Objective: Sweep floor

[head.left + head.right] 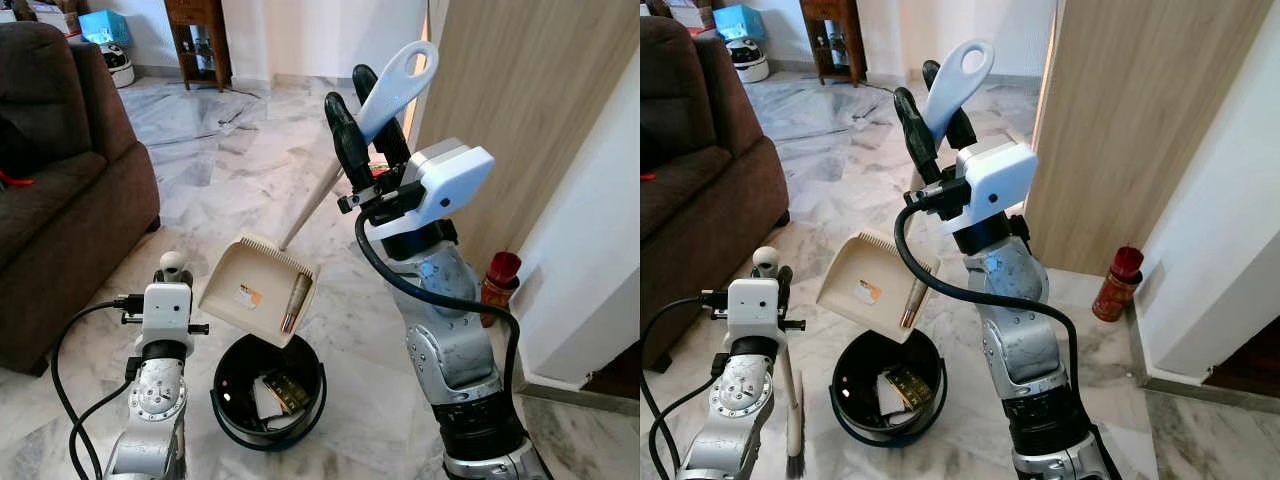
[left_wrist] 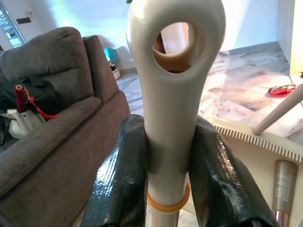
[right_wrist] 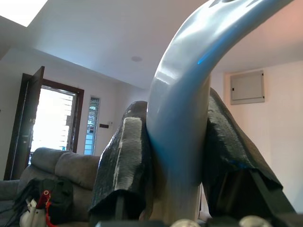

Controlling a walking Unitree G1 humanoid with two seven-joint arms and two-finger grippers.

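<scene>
At centre frame the right gripper [image 1: 365, 125] is raised, its black fingers [image 3: 125, 161] clamped on the pale handle [image 1: 395, 85] of a long-handled dustpan [image 1: 255, 290]. The handle runs down and to the left to the beige pan, which hangs tilted at lower centre, directly above a black bucket [image 1: 268, 392] standing on the marble floor [image 1: 210, 150]. A slim brown-and-silver tube [image 1: 295, 303] lies inside the pan along its right side, and some litter sits in the bottom of the bucket (what it is, hard to say).

At lower left the left gripper [image 2: 165, 184] holds the cream broom handle [image 2: 173, 94] upright, its fingers [image 2: 120, 179] closed on either side just below the hanging hole. The broom's dark bristles [image 1: 795, 462] touch the floor at the bottom edge, just left of the bucket.

A brown sofa [image 1: 60, 190] fills the upper left, a red bottle [image 1: 497, 282] stands at the right by a wooden door panel [image 1: 520, 110]
</scene>
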